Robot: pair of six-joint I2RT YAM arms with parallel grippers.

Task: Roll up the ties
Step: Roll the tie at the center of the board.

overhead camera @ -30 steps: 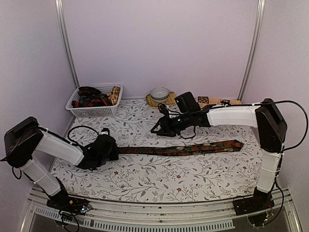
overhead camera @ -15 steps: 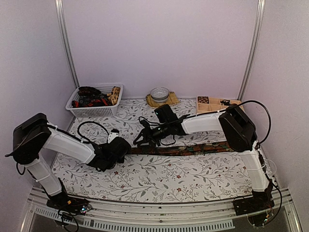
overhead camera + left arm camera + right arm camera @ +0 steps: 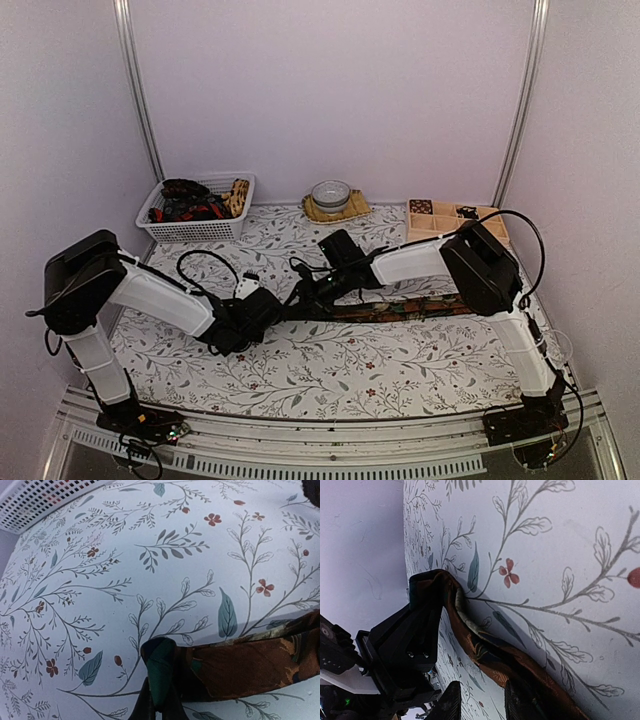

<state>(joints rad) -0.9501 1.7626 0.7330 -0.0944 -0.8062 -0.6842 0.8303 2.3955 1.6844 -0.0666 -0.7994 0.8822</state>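
Tie [image 3: 400, 308] lies flat across the middle of the surface [image 3: 330, 365], running left to right. Left jaws are shut on its left end. The left wrist view shows that end doubled over into a small fold pinched right at the tips, with the rest of the fabric trailing off to the right. I read this as the start of a roll, not a roll yet.

Right jaws sit low, just beside the left ones, over the tie. They stand apart, with bare surface showing in the gap. The tie runs along one finger, not clamped as far as I can see.

Handling: light, limp woven fabric with no stiffness of its own, and it looks a bit slick. Expect it to sag, twist and spring open if tension drops. It won't break, but it will crease. Best hold is probably across the full width at the fold, pinching both layers. A grip on one edge would likely skew the roll into a cone. A second hold just past the fold should keep the strip flat and taut while the end turns.

Other ties [image 3: 185, 205] are piled in the basket [image 3: 200, 232] at the far left, well apart. Bowl [image 3: 330, 192] and wooden tray [image 3: 440, 215] sit at the far edge.
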